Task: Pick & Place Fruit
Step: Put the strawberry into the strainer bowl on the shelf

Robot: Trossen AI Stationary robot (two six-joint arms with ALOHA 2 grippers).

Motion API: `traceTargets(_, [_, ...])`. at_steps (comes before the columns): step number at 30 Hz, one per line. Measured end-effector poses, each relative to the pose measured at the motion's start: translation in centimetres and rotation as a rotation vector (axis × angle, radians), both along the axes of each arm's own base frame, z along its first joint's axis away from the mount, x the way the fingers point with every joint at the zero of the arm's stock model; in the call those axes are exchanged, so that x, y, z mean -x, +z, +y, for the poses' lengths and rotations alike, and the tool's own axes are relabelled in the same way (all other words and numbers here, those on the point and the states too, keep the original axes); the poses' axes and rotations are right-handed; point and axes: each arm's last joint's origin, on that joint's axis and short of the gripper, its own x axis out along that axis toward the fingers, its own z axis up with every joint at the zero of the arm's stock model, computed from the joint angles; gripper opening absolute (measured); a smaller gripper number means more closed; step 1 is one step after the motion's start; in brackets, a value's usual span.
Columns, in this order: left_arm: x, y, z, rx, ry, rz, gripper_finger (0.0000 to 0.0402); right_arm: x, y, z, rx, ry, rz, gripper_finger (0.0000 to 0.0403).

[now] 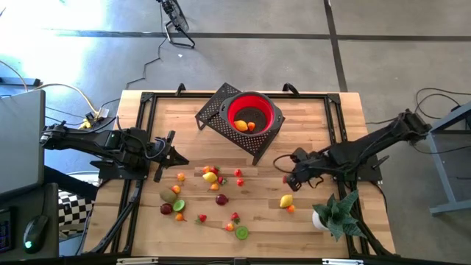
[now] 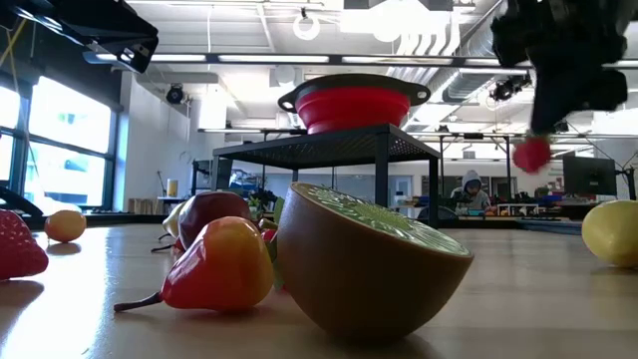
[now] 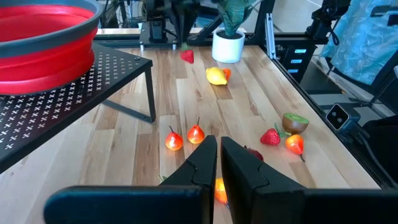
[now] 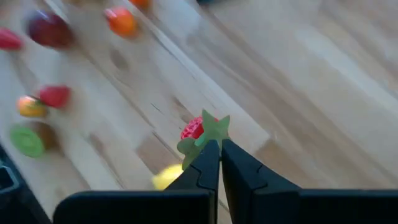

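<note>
Red bowl (image 3: pixel 43 28) cut off; fruit (image 4: pixel 50 31) blurred.

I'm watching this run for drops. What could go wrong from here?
1. The right gripper pinches a strawberry only by its green leaf cap, above the table, so it may slip out during the carry.
2. The red bowl sits raised on a black rack; too low an approach might hit the rack or rim.
3. A lemon lies just below the right gripper; a dropped strawberry might knock it rolling.
</note>
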Motion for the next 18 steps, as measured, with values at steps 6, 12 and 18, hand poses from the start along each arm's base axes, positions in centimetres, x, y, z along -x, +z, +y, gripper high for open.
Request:
traceTargets(6, [0.0, 0.0, 0.0, 0.000, 0.000, 0.000, 0.0019, -0.1, 3.2, -0.3, 0.083, 0.019, -0.143, 0.0003])
traceTargets(12, [0.0, 0.0, 0.0, 0.000, 0.000, 0.000, 0.0019, -1.0, 6.6, -0.4, 0.228, 0.055, -0.284, 0.0003])
traceTargets(18, [0.0, 0.0, 0.0, 0.000, 0.000, 0.000, 0.0019, -2.2, 9.2, -1.5, 0.404, 0.062, -0.432, 0.0003])
